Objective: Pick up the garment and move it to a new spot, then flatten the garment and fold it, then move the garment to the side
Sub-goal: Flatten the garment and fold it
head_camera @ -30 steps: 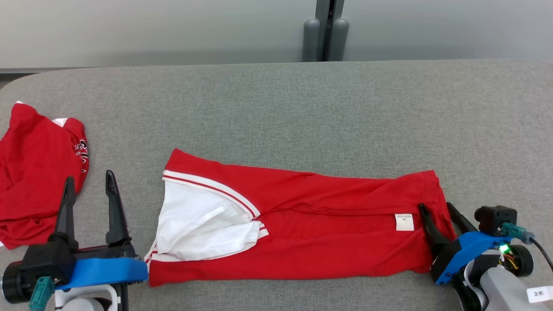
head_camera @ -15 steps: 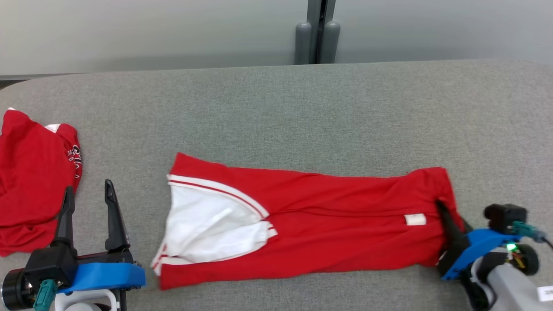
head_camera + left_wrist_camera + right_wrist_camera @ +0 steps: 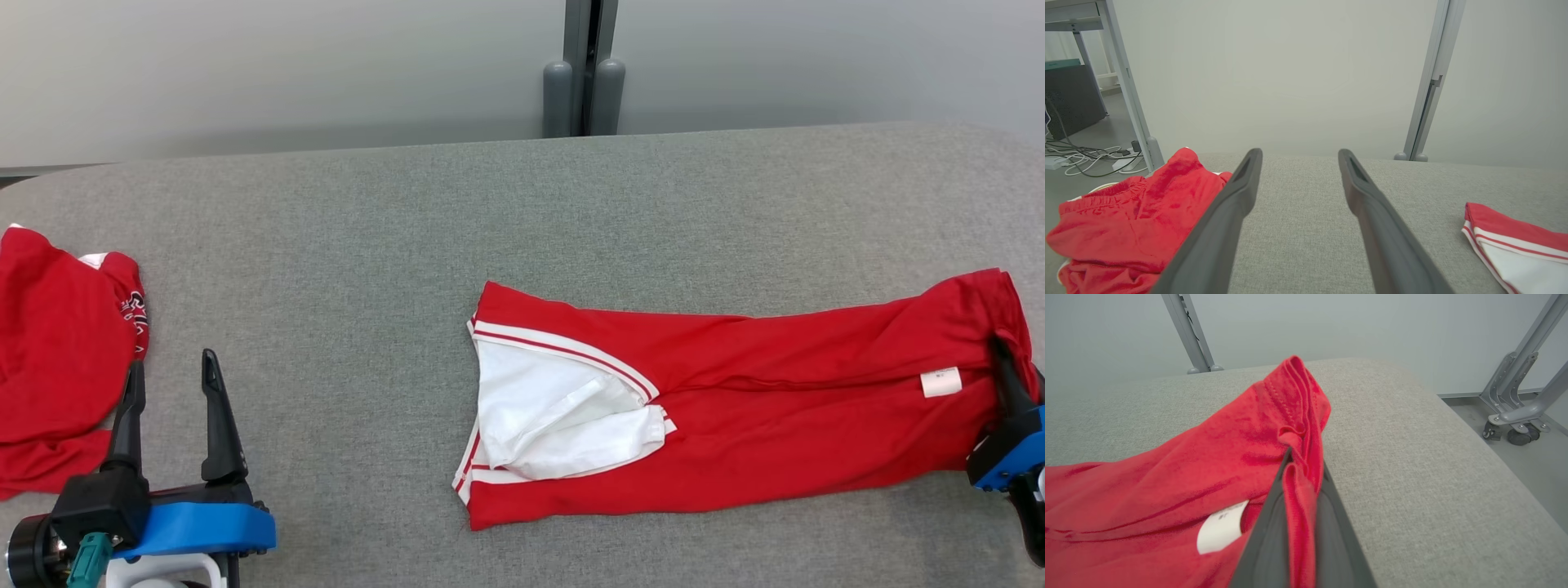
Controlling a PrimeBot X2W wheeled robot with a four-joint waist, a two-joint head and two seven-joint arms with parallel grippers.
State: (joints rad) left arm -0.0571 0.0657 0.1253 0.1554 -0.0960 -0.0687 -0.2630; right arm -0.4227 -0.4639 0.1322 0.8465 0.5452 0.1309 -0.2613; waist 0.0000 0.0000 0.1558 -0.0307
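Note:
The garment (image 3: 775, 408) is red with a white, red-striped part at its left end, and it lies stretched lengthwise on the grey padded table (image 3: 490, 220). My right gripper (image 3: 999, 353) is at the garment's right end, shut on a bunch of the red hem beside a small white label (image 3: 940, 381). In the right wrist view the red cloth (image 3: 1188, 465) is pinched between the closed fingers of that gripper (image 3: 1299, 459). My left gripper (image 3: 173, 363) stands open over bare table at the lower left, apart from the garment. Its fingers (image 3: 1241, 192) hold nothing, with the garment's striped end (image 3: 1515, 253) off to the right.
A second red garment (image 3: 57, 359) lies crumpled at the table's left edge, just left of my left gripper, and shows again as a red heap (image 3: 1126, 220). The table's rounded right edge (image 3: 1494, 465) drops to the floor near a wheeled metal frame (image 3: 1515, 416). A wall post (image 3: 581, 73) stands behind.
My right gripper shut on the garment's right end and dragged the whole garment rightward across the table. The left gripper stayed put. The head view shifted slightly.

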